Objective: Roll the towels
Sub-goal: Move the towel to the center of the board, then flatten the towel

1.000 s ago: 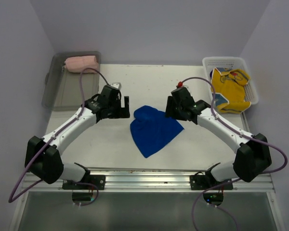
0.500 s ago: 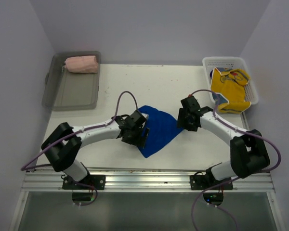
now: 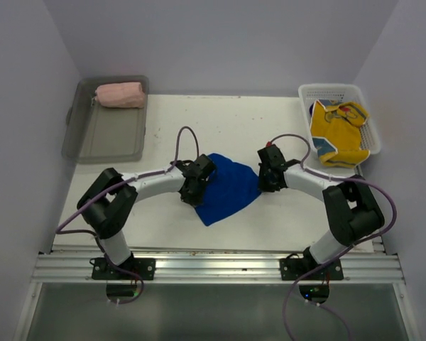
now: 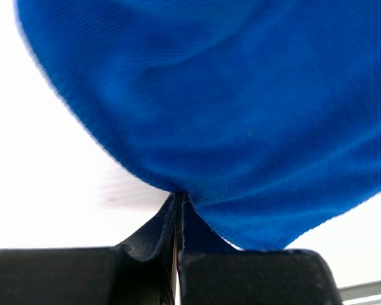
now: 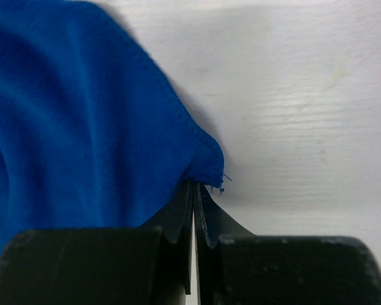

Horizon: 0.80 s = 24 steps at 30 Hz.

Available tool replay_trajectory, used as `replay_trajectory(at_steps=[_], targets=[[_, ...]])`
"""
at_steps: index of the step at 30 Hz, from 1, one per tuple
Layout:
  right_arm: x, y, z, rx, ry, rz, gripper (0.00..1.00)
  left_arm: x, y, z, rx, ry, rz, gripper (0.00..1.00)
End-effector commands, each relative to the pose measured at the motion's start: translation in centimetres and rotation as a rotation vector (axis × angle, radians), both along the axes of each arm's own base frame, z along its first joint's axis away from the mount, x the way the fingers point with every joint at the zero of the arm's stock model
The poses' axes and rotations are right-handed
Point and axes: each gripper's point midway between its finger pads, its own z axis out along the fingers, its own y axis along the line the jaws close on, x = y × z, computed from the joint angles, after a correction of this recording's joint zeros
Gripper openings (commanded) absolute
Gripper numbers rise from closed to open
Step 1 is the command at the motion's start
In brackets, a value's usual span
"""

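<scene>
Arms reach inward from both sides in the top view: the left arm and the right arm end at opposite edges of the blue towel, which lies crumpled near the middle of the white surface. A pink rolled towel sits at the far end of the grey tray at the far left. A yellow cloth fills the white basket at the far right.

In the left wrist view the left fingers are pressed together, with a fold of the towel's edge pinched at their tips; the cloth spreads away above them.

In the right wrist view the right fingers are likewise closed to a thin slit, clamping a hemmed corner of the towel just off the pale surface.
</scene>
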Motion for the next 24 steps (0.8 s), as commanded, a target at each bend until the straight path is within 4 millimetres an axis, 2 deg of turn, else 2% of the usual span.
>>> replay_trajectory(at_steps=[1, 2, 4, 5, 7, 8, 9, 10, 11, 14, 15, 16, 20, 24], targets=[[-2.9, 3.6, -1.2, 0.084, 0.035, 0.056, 0.0, 2.9, 3.2, 1.0, 0.073, -0.05, 0.035, 0.0], [-4.1, 4.9, -1.3, 0.097, 0.048, 0.084, 0.0, 3.6, 3.8, 1.3, 0.079, -0.06, 0.034, 0.0], [-6.0, 5.7, -1.8, 0.125, 0.08, 0.031, 0.0, 5.3, 5.5, 2.1, 0.107, -0.089, 0.066, 0.0], [-6.8, 6.9, -1.3, 0.16, 0.07, 0.004, 0.0, 5.9, 6.4, 2.2, 0.144, -0.102, 0.065, 0.02], [-8.1, 7.5, -1.5, 0.188, 0.07, -0.031, 0.0, 6.8, 7.5, 2.6, 0.168, -0.111, 0.085, 0.09], [-8.7, 8.4, -0.9, 0.214, 0.055, -0.025, 0.0, 7.0, 7.6, 2.7, 0.166, -0.112, 0.091, 0.29], [-8.7, 8.6, -0.6, 0.222, 0.043, -0.064, 0.03, 7.1, 7.3, 2.9, 0.135, -0.103, 0.095, 0.38], [-8.7, 8.9, -0.2, 0.219, 0.03, -0.071, 0.11, 7.1, 7.2, 3.0, 0.126, -0.095, 0.098, 0.46], [-8.9, 9.0, 0.1, 0.206, 0.021, -0.065, 0.29, 7.0, 7.0, 3.1, 0.116, -0.087, 0.11, 0.53], [-8.2, 7.7, 1.5, 0.14, -0.04, -0.099, 0.52, 6.2, 6.9, 4.4, 0.084, -0.083, 0.15, 0.56], [-8.3, 7.1, 2.0, 0.12, -0.051, -0.104, 0.55, 5.6, 7.1, 5.0, 0.07, -0.086, 0.162, 0.57], [-7.9, 6.5, 2.4, 0.094, -0.08, -0.116, 0.56, 5.2, 7.2, 5.3, 0.058, -0.086, 0.178, 0.62], [-8.1, 5.8, 2.7, 0.055, -0.076, -0.097, 0.57, 2.7, 7.4, 5.4, -0.009, -0.06, 0.24, 0.62], [-8.3, 5.8, 2.5, 0.048, -0.065, -0.081, 0.57, 0.2, 7.7, 4.1, -0.058, -0.018, 0.266, 0.62]])
